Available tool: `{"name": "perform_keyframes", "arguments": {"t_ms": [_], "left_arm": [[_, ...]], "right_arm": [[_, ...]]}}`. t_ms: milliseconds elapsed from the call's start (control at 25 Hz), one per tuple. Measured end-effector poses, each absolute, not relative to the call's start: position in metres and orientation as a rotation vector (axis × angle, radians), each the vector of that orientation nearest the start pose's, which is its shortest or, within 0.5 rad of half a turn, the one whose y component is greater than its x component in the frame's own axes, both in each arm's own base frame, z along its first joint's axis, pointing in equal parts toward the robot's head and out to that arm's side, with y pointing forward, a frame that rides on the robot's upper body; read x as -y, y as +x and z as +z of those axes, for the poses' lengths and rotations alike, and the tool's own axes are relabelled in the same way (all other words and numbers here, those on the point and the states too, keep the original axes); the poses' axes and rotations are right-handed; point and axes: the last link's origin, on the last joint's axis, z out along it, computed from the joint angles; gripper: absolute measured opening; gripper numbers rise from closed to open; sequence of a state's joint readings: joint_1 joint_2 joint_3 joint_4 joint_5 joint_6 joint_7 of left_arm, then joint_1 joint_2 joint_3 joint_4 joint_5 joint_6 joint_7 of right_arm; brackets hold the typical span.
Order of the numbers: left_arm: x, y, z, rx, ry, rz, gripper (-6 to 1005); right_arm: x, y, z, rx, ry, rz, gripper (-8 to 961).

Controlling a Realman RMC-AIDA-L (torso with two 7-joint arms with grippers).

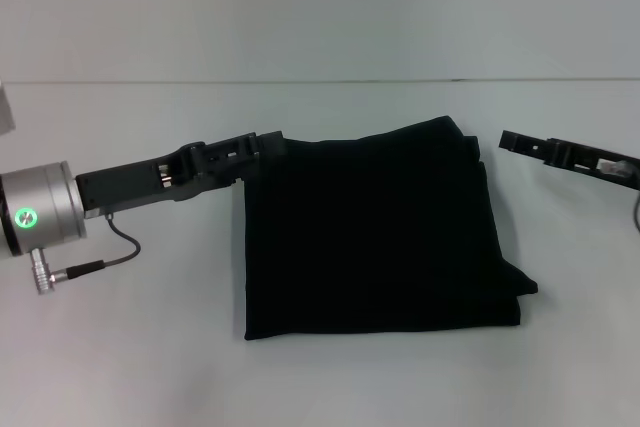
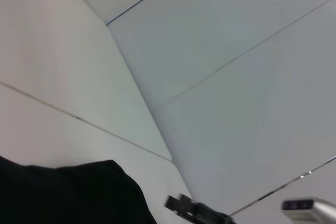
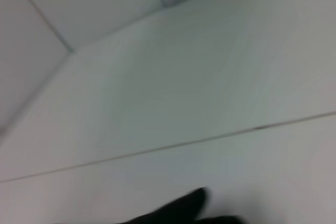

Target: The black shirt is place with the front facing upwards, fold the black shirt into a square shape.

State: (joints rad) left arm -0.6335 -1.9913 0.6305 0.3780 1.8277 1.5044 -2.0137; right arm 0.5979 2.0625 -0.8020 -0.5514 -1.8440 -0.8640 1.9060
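— Where was the black shirt at that moment?

— It lay flat on the pale table, folded into a rough square with no lettering showing. One corner on the side of my right arm, toward me, stuck out a little past the fold.

— And your left claw?

— My left gripper hung at the shirt's far corner on my left side, its black tip over the edge of the cloth there. Whether its fingers were parted, closed, or pinching fabric, I could not tell; black on black hid it. In my left wrist view the shirt filled one corner, with the other arm's dark tip beyond it.

— The right one?

— My right gripper hung beside the shirt's far corner on my right side, just apart from the cloth, not touching it. I could not tell how its fingers stood either. My right wrist view caught only a dark sliver of the shirt against the table.
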Motion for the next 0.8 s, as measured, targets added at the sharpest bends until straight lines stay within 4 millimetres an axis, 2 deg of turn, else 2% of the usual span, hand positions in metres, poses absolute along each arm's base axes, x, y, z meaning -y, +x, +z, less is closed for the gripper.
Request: {"name": "perform_keyframes", "arguments": {"t_ms": [160, 320, 440, 600, 800], "left_arm": [[-0.360, -0.253, 0.015, 1.622, -2.340, -1.115, 912], [-0.360, -0.257, 0.020, 1.598, -2.328, -1.117, 912], [-0.359, -0.260, 0.021, 1.595, -2.317, -1.110, 912], [-0.360, -0.263, 0.021, 1.596, -2.305, -1.095, 912], [-0.361, -0.264, 0.022, 1.588, -2.297, -1.091, 912]], "right_arm": [[-0.383, 0.300, 0.025, -1.371, -2.108, 0.756, 881], [-0.346, 0.313, 0.052, -1.415, -2.176, 0.921, 881], [-0.325, 0.321, 0.064, -1.409, -2.187, 0.995, 881], [-0.316, 0.327, 0.061, -1.397, -2.194, 0.998, 881], [-0.320, 0.317, 0.041, -1.344, -2.269, 0.973, 881]]}}
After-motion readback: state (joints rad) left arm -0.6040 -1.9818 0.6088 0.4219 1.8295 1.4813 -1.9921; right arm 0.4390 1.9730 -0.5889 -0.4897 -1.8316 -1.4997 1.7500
